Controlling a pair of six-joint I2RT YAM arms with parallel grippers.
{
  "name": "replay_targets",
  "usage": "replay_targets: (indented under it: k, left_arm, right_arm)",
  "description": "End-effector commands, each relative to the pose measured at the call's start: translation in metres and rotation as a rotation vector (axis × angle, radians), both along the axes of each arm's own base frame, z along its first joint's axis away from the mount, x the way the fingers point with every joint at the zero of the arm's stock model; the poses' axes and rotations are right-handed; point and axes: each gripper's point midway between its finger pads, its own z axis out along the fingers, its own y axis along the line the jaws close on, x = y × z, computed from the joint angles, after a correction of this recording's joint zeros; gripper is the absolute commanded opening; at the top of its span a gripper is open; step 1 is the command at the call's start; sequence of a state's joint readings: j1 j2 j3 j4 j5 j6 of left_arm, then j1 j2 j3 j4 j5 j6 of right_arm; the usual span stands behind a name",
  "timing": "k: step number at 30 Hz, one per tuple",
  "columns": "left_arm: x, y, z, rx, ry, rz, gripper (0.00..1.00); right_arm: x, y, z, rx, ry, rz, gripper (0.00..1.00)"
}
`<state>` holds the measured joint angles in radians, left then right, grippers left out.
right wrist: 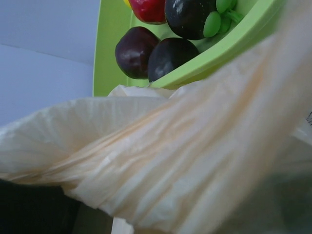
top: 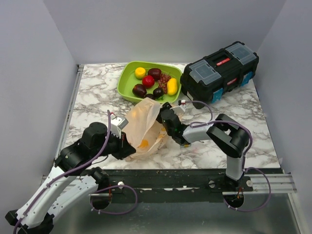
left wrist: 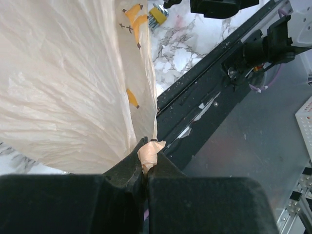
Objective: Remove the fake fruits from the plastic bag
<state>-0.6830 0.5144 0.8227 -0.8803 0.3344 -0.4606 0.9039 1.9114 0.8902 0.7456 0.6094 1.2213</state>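
The pale-orange plastic bag (top: 145, 126) stands bunched on the marble table, just in front of the lime-green tray (top: 127, 78). Several fake fruits lie in the tray: a yellow one (top: 140, 72), a red one (top: 148, 81), a grape bunch (top: 165, 81) and dark purple ones (top: 139, 90). An orange patch (top: 143, 144) shows on the bag; I cannot tell if it is a fruit or a print. My left gripper (left wrist: 148, 157) is shut on a twisted corner of the bag (left wrist: 63, 83). My right gripper (top: 165, 113) is at the bag's upper right edge. Bag film (right wrist: 170, 161) hides its fingers.
A black toolbox (top: 220, 70) stands at the back right, next to the tray. A small yellow-green object (left wrist: 157, 14) lies on the table by the right arm. The tray's rim (right wrist: 219, 51) and dark fruits (right wrist: 134, 51) are close behind the bag. The table's front rail (top: 165, 178) runs below.
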Motion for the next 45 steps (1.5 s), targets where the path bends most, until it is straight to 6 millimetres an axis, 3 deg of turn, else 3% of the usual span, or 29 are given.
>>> replay_targets:
  k: [1,7,11,16,19,22,24,29,33,35,37,41,45]
  left_arm:
    - [-0.006,-0.009,0.022,-0.084,-0.048,-0.052,0.0]
    - [-0.012,-0.013,0.011,-0.104,-0.042,-0.098,0.0]
    - [-0.013,-0.015,0.01,-0.099,-0.045,-0.121,0.0]
    - [-0.011,-0.018,0.004,-0.079,-0.02,-0.133,0.0]
    - [-0.009,-0.017,0.001,-0.064,-0.015,-0.119,0.0]
    - [-0.005,-0.014,0.001,-0.055,-0.022,-0.082,0.0]
    - [-0.004,-0.012,0.002,-0.054,-0.026,-0.069,0.0]
    - [-0.002,-0.008,0.003,-0.05,-0.04,-0.039,0.0]
    - [0.0,-0.007,0.004,-0.047,-0.045,-0.026,0.0]
    - [0.0,-0.009,0.003,-0.05,-0.043,-0.032,0.0]
    - [0.002,-0.01,0.002,-0.047,-0.035,-0.036,0.0]
    - [0.001,-0.013,0.003,-0.05,-0.031,-0.054,0.0]
    - [-0.002,-0.013,0.008,-0.069,-0.046,-0.062,0.0]
  right_arm:
    - [-0.014,0.019,-0.013,0.002,0.013,0.109,0.48]
    - [-0.014,0.058,-0.018,0.058,0.019,0.208,0.48]
    - [-0.009,0.066,-0.029,0.11,0.084,0.178,0.49]
    - [-0.011,0.084,-0.027,0.151,0.093,0.234,0.53]
    - [-0.016,0.081,-0.026,0.108,0.075,0.247,0.55]
    - [-0.019,0.055,-0.029,0.009,0.042,0.19,0.59]
    - [-0.019,0.02,-0.03,-0.054,0.023,0.093,0.67]
    - [-0.022,-0.047,0.015,-0.268,-0.116,-0.045,0.69]
    - [-0.029,-0.092,0.044,-0.46,-0.103,-0.136,0.74]
    - [-0.036,-0.087,0.054,-0.535,-0.103,-0.044,0.76]
    - [-0.05,-0.067,0.051,-0.558,-0.077,0.124,0.76]
    - [-0.085,-0.03,0.038,-0.468,-0.065,0.397,0.75]
    - [-0.112,-0.002,0.042,-0.432,-0.135,0.55,0.75]
